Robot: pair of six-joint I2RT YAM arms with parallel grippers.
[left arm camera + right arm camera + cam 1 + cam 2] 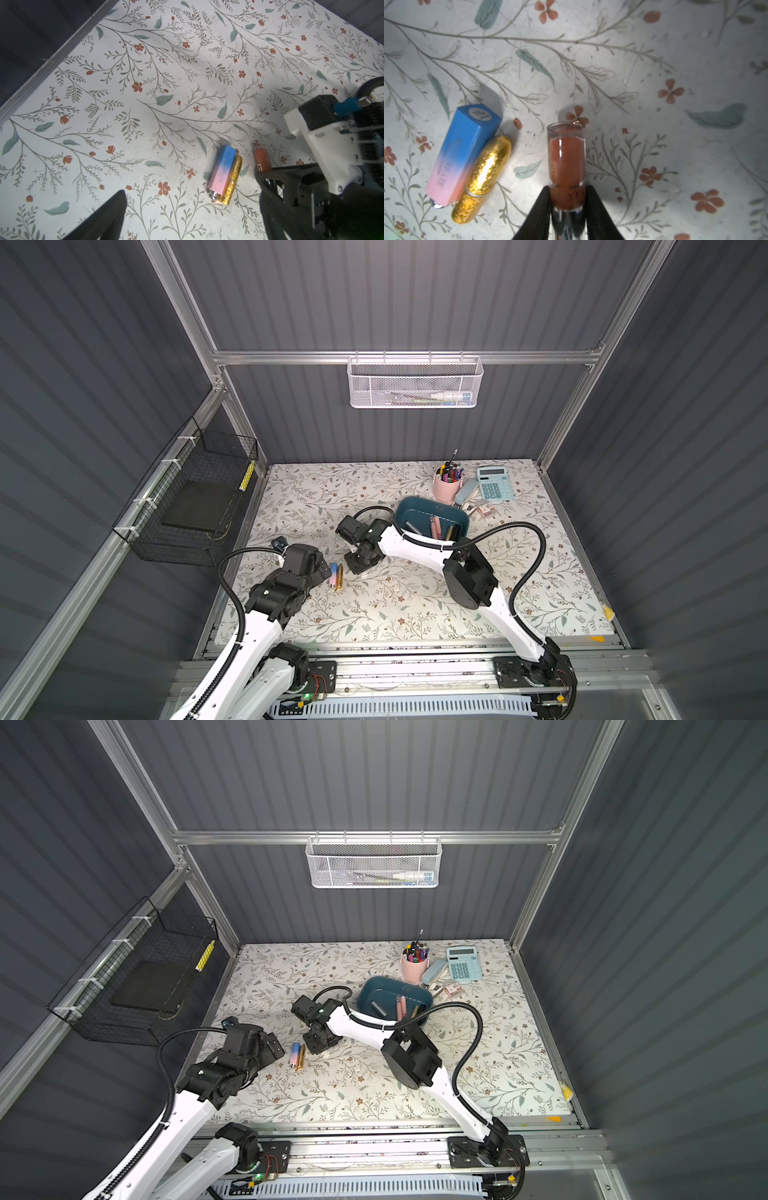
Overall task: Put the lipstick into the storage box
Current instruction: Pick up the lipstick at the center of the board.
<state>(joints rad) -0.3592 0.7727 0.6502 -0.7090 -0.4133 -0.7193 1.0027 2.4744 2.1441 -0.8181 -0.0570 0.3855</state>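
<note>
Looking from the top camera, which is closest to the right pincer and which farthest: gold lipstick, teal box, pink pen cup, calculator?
1. gold lipstick, just left of the right pincer, which clasps the orange lipstick
2. storage box, a bit behind
3. pink pen cup, behind the box
4. calculator, back right corner

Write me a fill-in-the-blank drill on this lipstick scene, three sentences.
The right gripper pinches the orange lipstick, while the left gripper stands ___.
The gold lipstick, the blue-and-pink lipstick and the held one make ___ lipsticks not yet in the storage box.
The pens stand in a cup coloured ___.
Missing words: open; three; pink.
</note>
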